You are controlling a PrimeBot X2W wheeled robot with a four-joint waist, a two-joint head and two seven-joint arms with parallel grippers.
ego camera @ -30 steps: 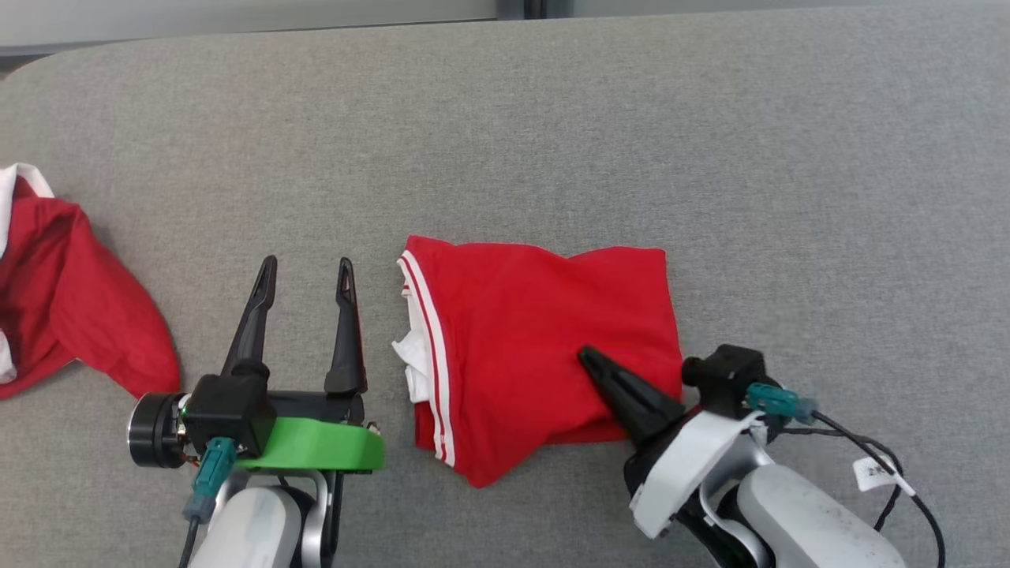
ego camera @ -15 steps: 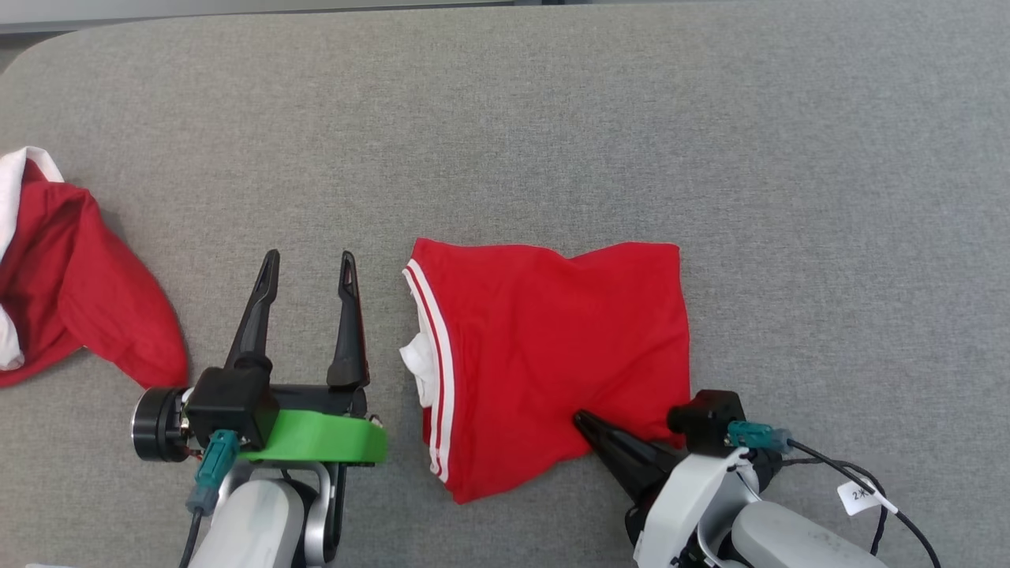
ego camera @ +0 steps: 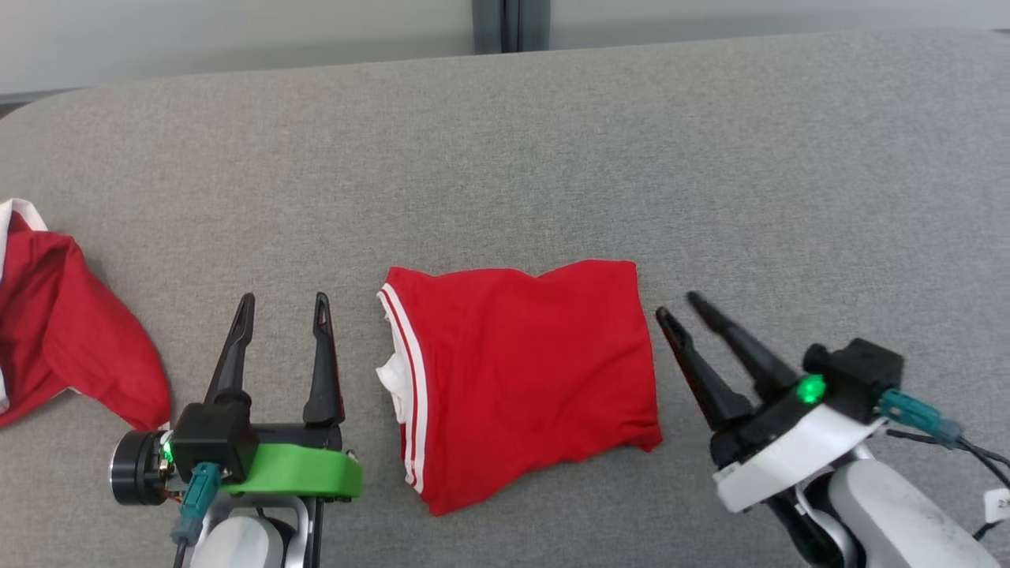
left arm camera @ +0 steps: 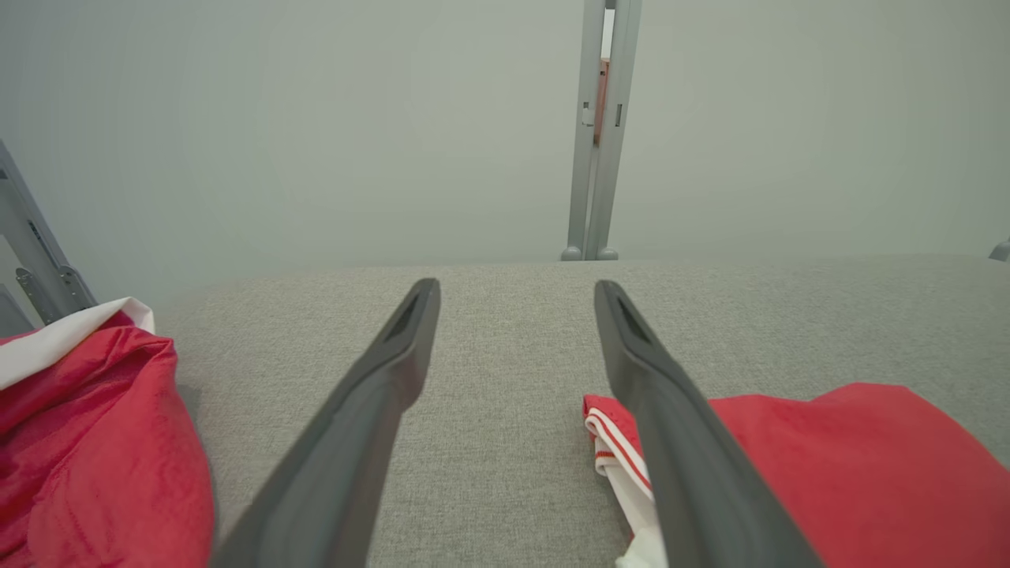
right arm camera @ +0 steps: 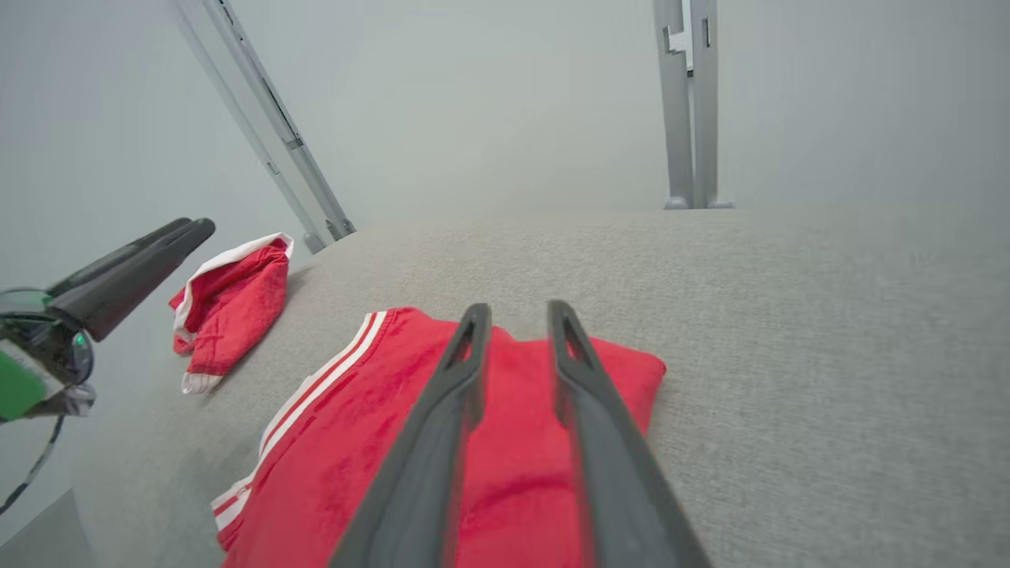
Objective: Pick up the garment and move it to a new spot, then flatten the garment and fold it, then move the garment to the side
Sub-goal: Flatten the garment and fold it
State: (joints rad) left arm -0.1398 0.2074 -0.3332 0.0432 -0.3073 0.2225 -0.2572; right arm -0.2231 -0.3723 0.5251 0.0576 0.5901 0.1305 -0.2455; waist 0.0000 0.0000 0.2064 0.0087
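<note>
Head view: the folded red garment (ego camera: 521,371) with white stripes lies flat on the grey counter (ego camera: 710,158), just below centre. The left fingers (ego camera: 318,355) sit at 8 o'clock, spread wide and empty, pointing to 12, just beside the garment's striped edge. The right fingers (ego camera: 694,363) sit at 4 o'clock, a little apart with nothing between them, tips pointing to 11, close to the garment's 3 o'clock edge. A red and white heap (ego camera: 71,347) lies at 9 o'clock, well apart from the garment.

Left wrist view: the left fingers (left arm camera: 379,410) stand wide apart over bare counter (left arm camera: 513,331). The garment (left arm camera: 852,465) lies at 4 o'clock and the heap (left arm camera: 95,442) at 8.

Right wrist view: the right fingers (right arm camera: 450,410) show a narrow gap and hold nothing. The garment (right arm camera: 355,442) lies beyond them, from centre to 7 o'clock. The heap (right arm camera: 233,308) and the left fingers (right arm camera: 134,272) are at 9.
</note>
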